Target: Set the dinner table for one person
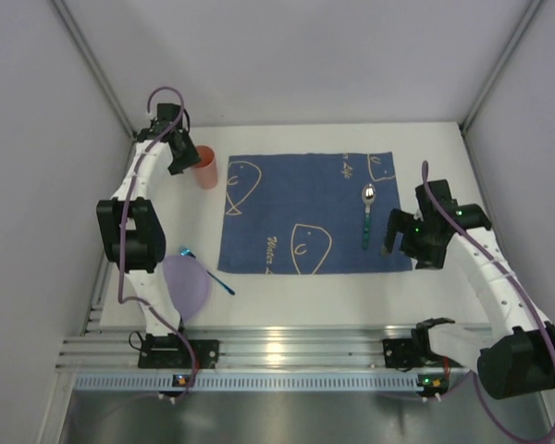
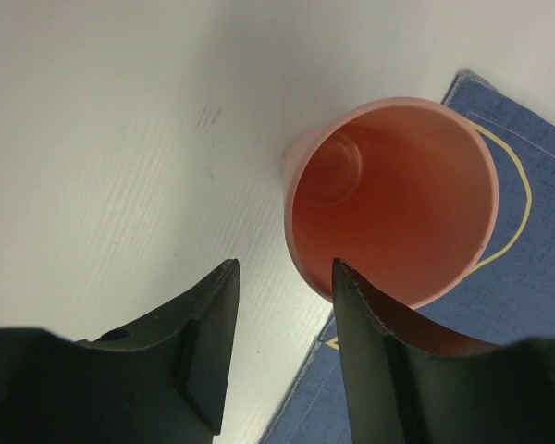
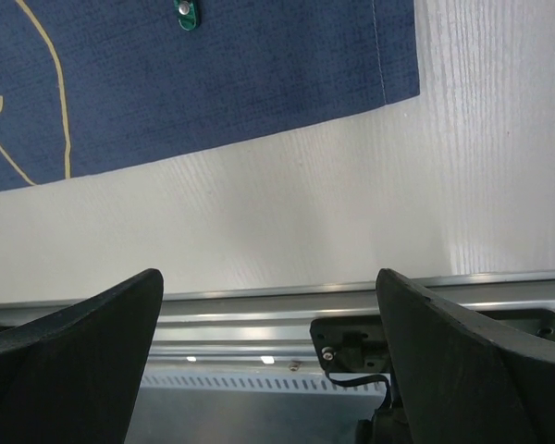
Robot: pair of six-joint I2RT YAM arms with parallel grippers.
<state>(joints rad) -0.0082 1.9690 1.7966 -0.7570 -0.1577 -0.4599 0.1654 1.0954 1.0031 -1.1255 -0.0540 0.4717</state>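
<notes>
An orange-pink cup (image 1: 206,167) stands upright on the white dinner table (image 1: 305,294), at the far left corner of the dark blue cloth (image 1: 305,213). My left gripper (image 1: 179,155) hovers just beside it. In the left wrist view the cup (image 2: 398,199) is empty, and my left gripper (image 2: 284,268) is open: only table and cloth edge show in the gap, and the right finger (image 2: 375,361) overlaps the cup's near rim. A green-handled spoon (image 1: 367,215) lies on the cloth's right side. My right gripper (image 1: 398,239) is wide open by the cloth's right edge, holding nothing.
A purple plate (image 1: 187,283) with a blue-handled utensil (image 1: 220,281) lies near the left arm's base. The aluminium rail (image 1: 277,350) runs along the near edge. The right wrist view shows the cloth's corner (image 3: 213,83), the spoon handle's tip (image 3: 184,11) and the rail (image 3: 259,310). Grey walls enclose the table.
</notes>
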